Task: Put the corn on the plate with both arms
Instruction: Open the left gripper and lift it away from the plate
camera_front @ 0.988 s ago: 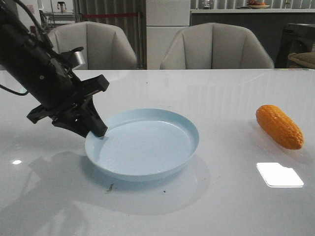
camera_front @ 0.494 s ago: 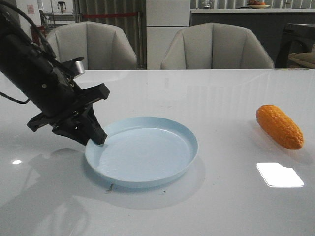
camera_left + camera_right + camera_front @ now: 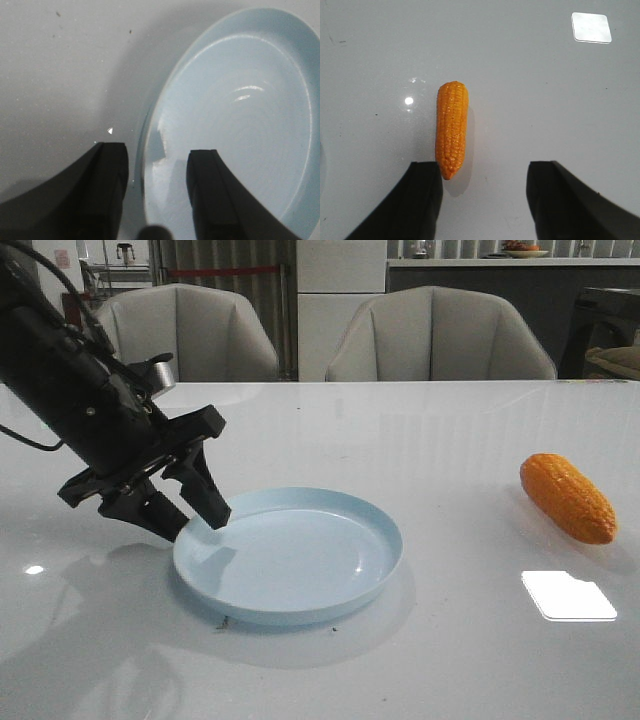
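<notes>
The left claw, fingers apart and straddling the near-left rim of the plate at centre frame, looks done setting it down; a second ago it pinched that rim with the plate tilted, now flat. Next, the right claw, open above the desk, must drop onto the corn at right.

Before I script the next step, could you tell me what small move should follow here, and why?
Probably lower the right gripper around the orange toy corn cob: its jaws are open above it, while the open left gripper straddles the pale blue plate's rim.
</notes>
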Available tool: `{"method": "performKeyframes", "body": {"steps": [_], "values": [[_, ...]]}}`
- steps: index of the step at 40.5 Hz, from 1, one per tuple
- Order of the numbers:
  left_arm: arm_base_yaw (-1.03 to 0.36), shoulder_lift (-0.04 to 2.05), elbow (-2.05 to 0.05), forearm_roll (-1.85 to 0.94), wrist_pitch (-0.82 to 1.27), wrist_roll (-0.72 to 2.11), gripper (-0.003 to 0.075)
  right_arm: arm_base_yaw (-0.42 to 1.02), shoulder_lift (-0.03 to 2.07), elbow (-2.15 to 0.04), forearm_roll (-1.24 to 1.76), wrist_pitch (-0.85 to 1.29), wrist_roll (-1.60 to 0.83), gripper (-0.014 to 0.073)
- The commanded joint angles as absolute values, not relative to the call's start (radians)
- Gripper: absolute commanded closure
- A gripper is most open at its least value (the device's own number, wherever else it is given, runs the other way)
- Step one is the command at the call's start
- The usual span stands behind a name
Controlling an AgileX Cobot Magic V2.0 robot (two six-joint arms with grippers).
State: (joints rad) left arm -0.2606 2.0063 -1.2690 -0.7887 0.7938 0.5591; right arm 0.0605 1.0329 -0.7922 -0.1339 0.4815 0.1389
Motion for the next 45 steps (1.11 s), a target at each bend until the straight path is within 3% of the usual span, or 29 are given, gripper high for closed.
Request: {"method": "performKeyframes", "body": {"steps": [1, 21, 26, 35, 45], "values": [[-0.246, 1.955, -1.317, -0.741, 0.838, 0.551, 0.0316, 0.057, 1.021, -0.828, -0.145, 0.423, 0.133, 0.0105], [-0.042, 1.839, -1.641, -0.733, 0.945, 0.551, 0.0332, 0.057, 1.021, -0.828, -0.146, 0.442, 0.133, 0.0105], [0.006, 1.762, -1.641, -0.7, 0.916, 0.551, 0.0372, 0.057, 1.021, -0.828, -0.148, 0.433, 0.133, 0.0105], [0.055, 1.616, -1.619, -0.525, 0.845, 0.541, 0.0373, 0.057, 1.021, -0.828, -0.148, 0.44, 0.133, 0.0105], [0.074, 1.468, -1.375, -0.459, 0.67, 0.517, 0.0373, 0.057, 1.031, -0.828, -0.148, 0.527, 0.133, 0.0105]]}}
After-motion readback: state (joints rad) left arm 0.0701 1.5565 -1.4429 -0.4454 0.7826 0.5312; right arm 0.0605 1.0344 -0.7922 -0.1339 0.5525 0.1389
